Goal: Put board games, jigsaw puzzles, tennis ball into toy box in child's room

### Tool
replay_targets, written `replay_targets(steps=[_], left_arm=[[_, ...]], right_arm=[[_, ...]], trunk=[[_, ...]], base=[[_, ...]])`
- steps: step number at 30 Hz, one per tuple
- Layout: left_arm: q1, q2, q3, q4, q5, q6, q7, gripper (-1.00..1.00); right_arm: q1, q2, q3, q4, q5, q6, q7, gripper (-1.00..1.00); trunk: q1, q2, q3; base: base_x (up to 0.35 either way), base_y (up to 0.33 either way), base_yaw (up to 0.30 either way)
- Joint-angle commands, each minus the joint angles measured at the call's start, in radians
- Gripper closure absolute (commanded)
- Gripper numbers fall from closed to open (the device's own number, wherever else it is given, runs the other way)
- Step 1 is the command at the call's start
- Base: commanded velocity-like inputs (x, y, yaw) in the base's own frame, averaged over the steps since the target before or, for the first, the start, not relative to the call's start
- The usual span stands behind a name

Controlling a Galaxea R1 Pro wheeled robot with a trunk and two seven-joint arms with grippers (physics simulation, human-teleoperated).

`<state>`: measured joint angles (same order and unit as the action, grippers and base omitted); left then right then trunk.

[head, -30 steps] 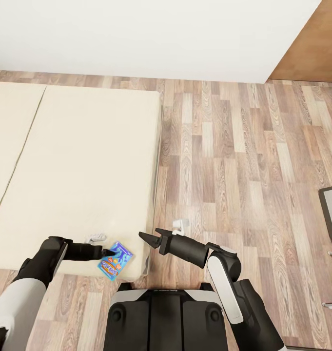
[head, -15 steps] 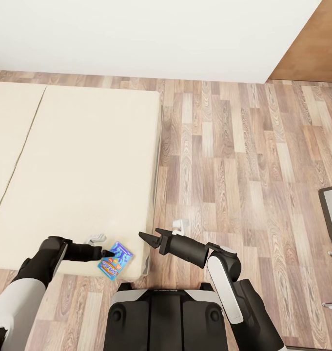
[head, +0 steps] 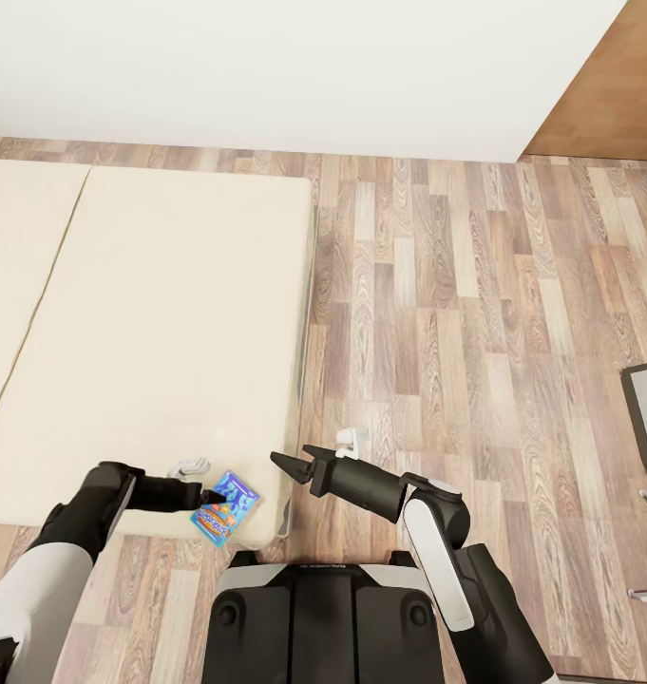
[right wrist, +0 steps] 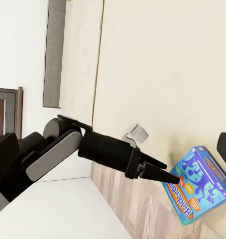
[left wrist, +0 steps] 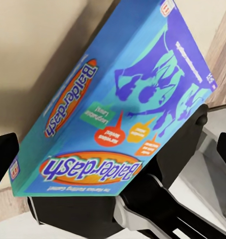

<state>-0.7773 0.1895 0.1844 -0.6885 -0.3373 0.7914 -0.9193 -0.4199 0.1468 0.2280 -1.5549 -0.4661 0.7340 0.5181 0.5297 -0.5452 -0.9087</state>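
Lying flat near the bed's (head: pixel 171 313) near corner, the blue board game (head: pixel 225 508) has its long axis running diagonally toward the bed's foot edge. The left gripper (head: pixel 212 494) hovers above its left side; whether its jaws are spread cannot be told. The right gripper (head: pixel 294 462) hovers empty beside the corner, jaws apart, above the floor (head: pixel 475 313).

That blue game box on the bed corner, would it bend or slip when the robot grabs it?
The blue box looks like stiff cardboard with crisp edges, so it probably won't bend. Its glossy print may slip somewhat. Flat, it shouldn't roll, but lying at the bed corner, a push could tip it off.
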Motion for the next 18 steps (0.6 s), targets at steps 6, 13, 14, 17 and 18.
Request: replay_targets(steps=[6, 13, 14, 17, 18], left_arm=[[0.000, -0.002, 0.000, 0.018, -0.012, 0.005, -0.009, -1.00], [0.000, -0.002, -0.018, 0.043, -0.012, 0.003, -0.009, -1.00], [0.000, -0.002, -0.019, 0.044, -0.012, 0.003, -0.010, -1.00], [0.000, -0.005, -0.020, 0.045, -0.011, 0.003, -0.010, -1.00], [0.000, -0.007, -0.020, 0.045, -0.011, 0.003, -0.010, -1.00]], right_arm=[[0.000, 0.000, -0.001, -0.001, -0.003, 0.006, 0.000, -1.00], [0.000, 0.000, -0.002, -0.001, -0.003, 0.007, 0.000, -1.00], [0.000, 0.000, -0.002, -0.001, -0.003, 0.007, 0.000, -1.00], [0.000, 0.000, -0.002, -0.001, -0.003, 0.007, 0.000, -1.00], [0.000, 0.000, -0.002, -0.001, -0.003, 0.007, 0.000, -1.00]], trunk=[[0.000, -0.001, -0.001], [0.000, -0.001, -0.001], [0.000, -0.001, -0.001], [0.000, -0.001, -0.001], [0.000, -0.001, -0.001]], base=[[0.000, 0.000, 0.000], [0.000, 0.000, 0.000], [0.000, 0.000, 0.000], [0.000, -0.002, 0.000], [0.000, -0.017, 0.000]])
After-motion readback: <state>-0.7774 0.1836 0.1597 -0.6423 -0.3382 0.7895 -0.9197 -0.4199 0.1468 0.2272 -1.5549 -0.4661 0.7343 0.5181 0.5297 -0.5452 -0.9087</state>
